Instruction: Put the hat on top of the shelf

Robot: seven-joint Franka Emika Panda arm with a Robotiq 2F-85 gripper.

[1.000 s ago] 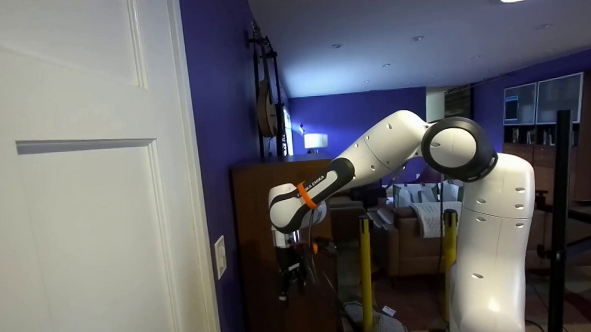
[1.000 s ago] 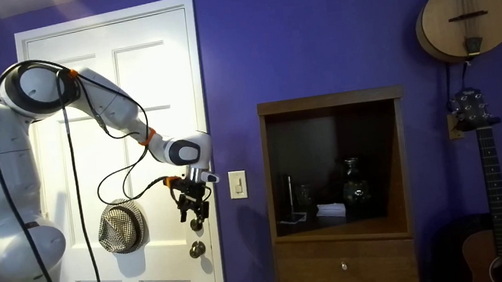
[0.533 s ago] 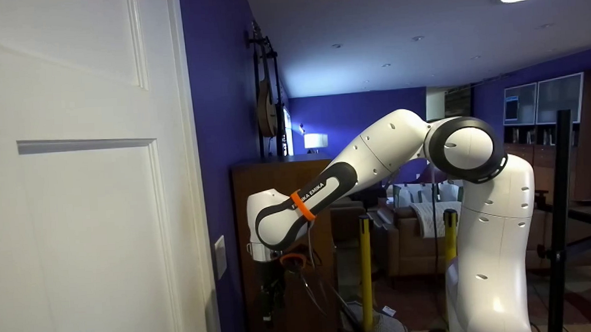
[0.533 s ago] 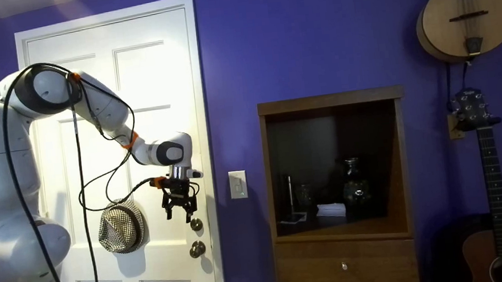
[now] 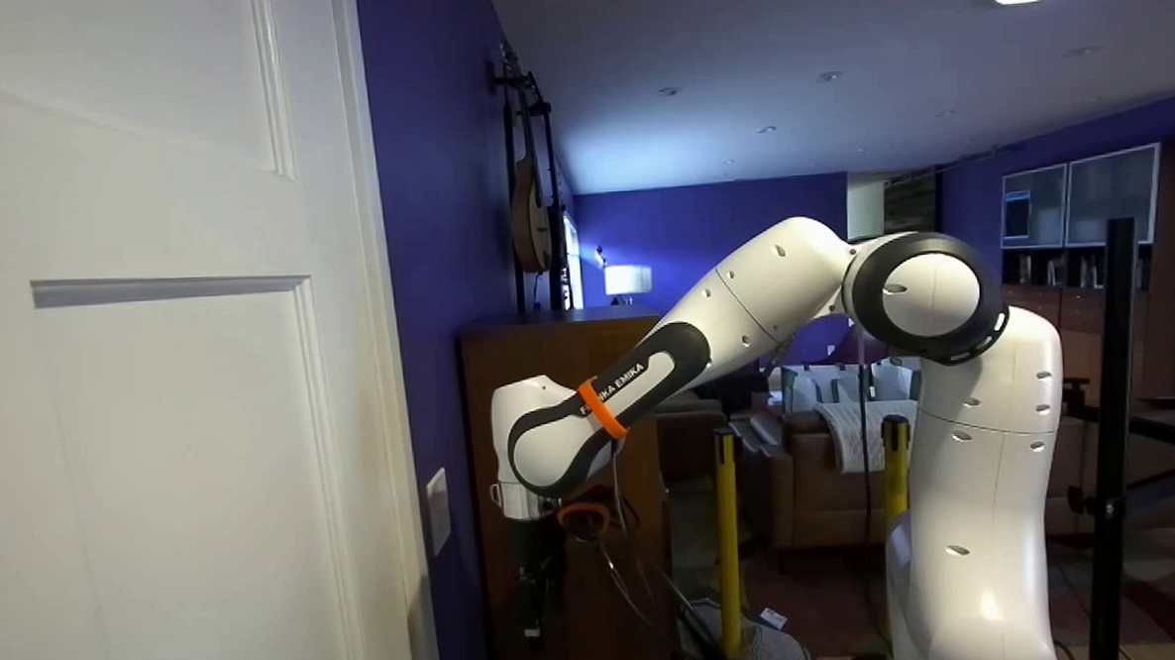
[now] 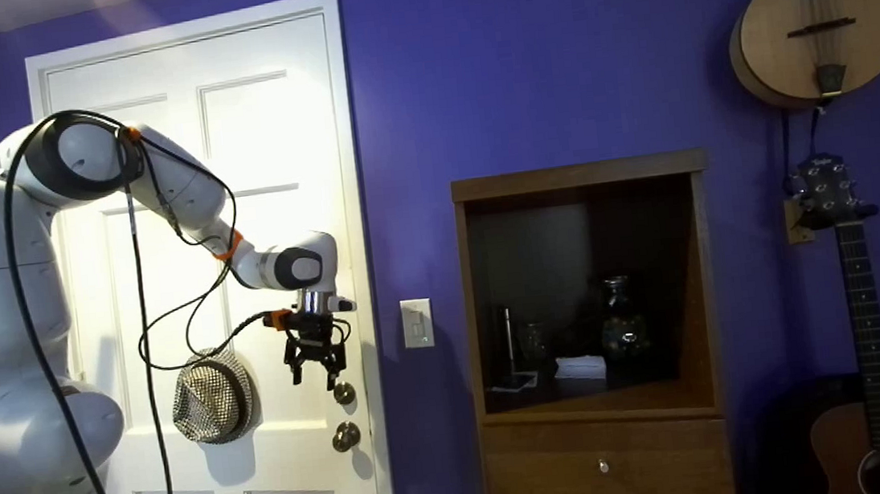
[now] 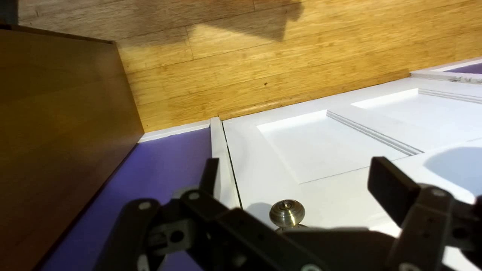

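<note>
The hat (image 6: 211, 400), checkered grey with a dark band, hangs against the white door in an exterior view. It is out of view in the wrist view. My gripper (image 6: 314, 378) is open and empty, pointing down, to the right of the hat there and apart from it. In the wrist view the spread fingers (image 7: 299, 177) have the door, a knob and the purple wall behind them. The gripper also shows, dark, in an exterior view (image 5: 539, 585). The shelf (image 6: 578, 175), a brown cabinet with a flat top, stands right of the door; it also shows in an exterior view (image 5: 548, 324) and the wrist view (image 7: 64, 131).
Brass knobs (image 6: 346, 437) stick out of the door (image 6: 284, 472) near the gripper. A light switch (image 6: 417, 323) is on the wall. A vase (image 6: 622, 326) stands inside the shelf. Guitars (image 6: 819, 33) hang at the right. Loose cables (image 6: 149, 347) hang along the arm.
Between one second and half a second ago, my gripper moved left in both exterior views, closer to the hat. Since then it has hardly moved. The hat has not moved.
</note>
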